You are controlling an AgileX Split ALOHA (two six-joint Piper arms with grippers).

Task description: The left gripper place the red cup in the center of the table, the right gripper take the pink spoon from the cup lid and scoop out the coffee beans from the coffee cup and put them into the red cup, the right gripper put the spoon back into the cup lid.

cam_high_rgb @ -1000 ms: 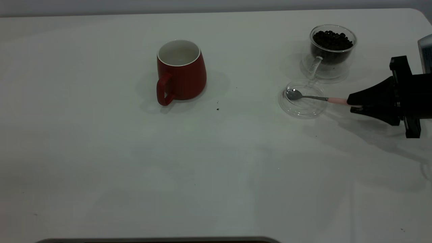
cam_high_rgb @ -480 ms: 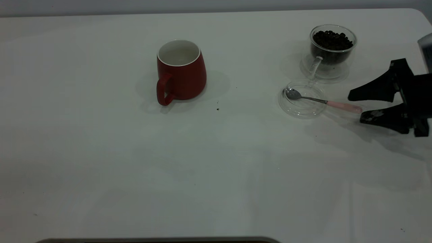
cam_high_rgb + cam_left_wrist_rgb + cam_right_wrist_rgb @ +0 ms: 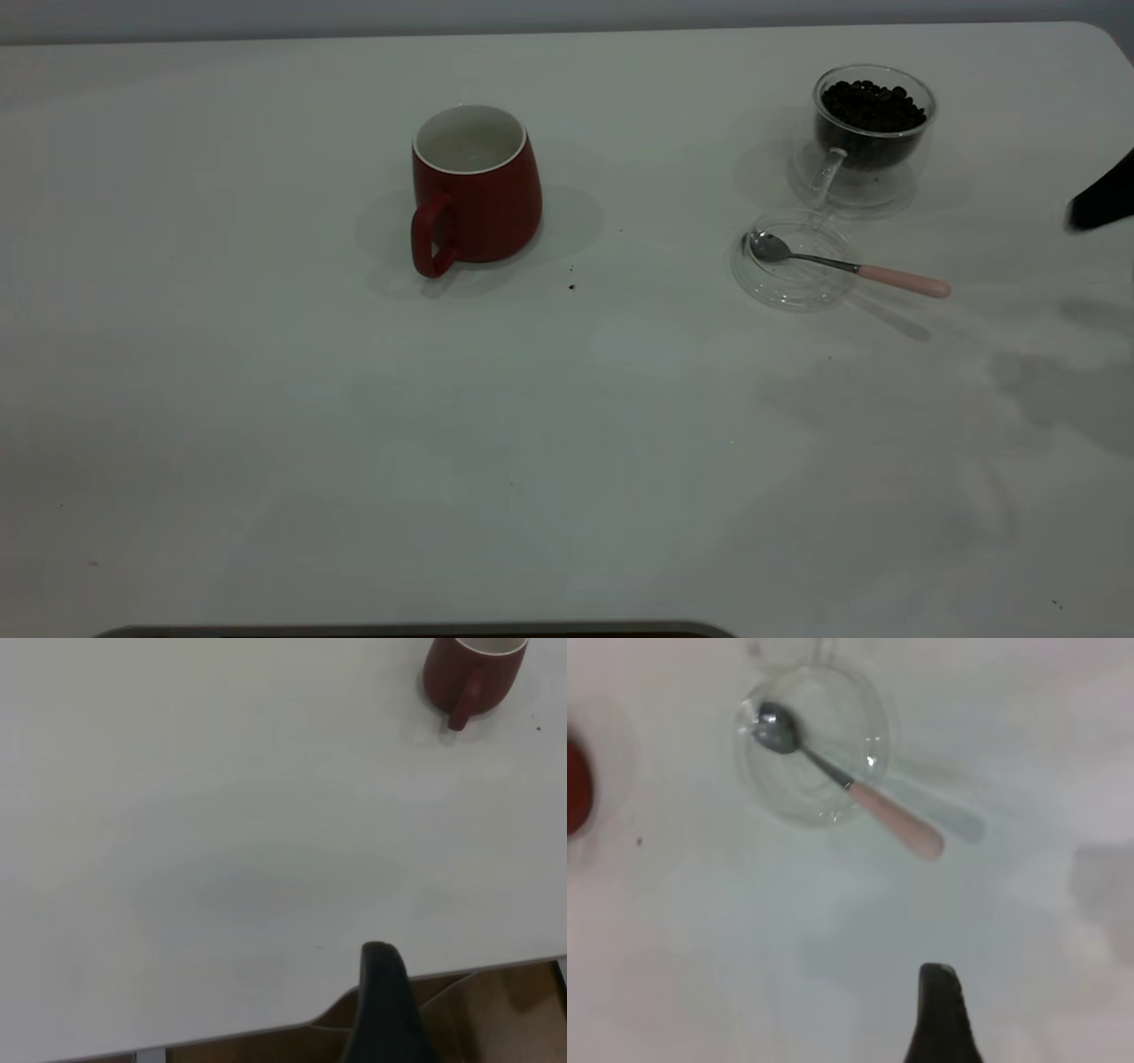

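White table (image 3: 266,425) fills nearly the whole ext. view, w/ a thin grey strip of wall along the top edge. We see the red cup (image 3: 477,190) upright just left of center in the upper half, handle turned toward the lower left, inside white w/ no beans visible. At upper right stands the coffee cup (image 3: 873,133) on its wide clear base, heaped w/ coffee beans (image 3: 873,105). Just below it, close but apart, lies the cup lid (image 3: 795,260); the pink spoon (image 3: 846,263) rests w/ its metal bowl inside the lid and its pink handle sticking out over the rim toward the right, its end above the table. Of the right gripper (image 3: 1101,202) we get only a dark blurred tip at the right edge, well apart from the spoon; the right wrist view shows one black finger (image 3: 941,1014) low in the frame and the spoon w/ lid above it, nothing held, but we can't tell how far the fingers stand apart. That view also catches a sliver of red cup at its left edge. Left gripper isn't in the ext. view at all; the left wrist view shows one dark finger (image 3: 383,1005) by the table's edge, red cup far off at upper right, spread also unclear.
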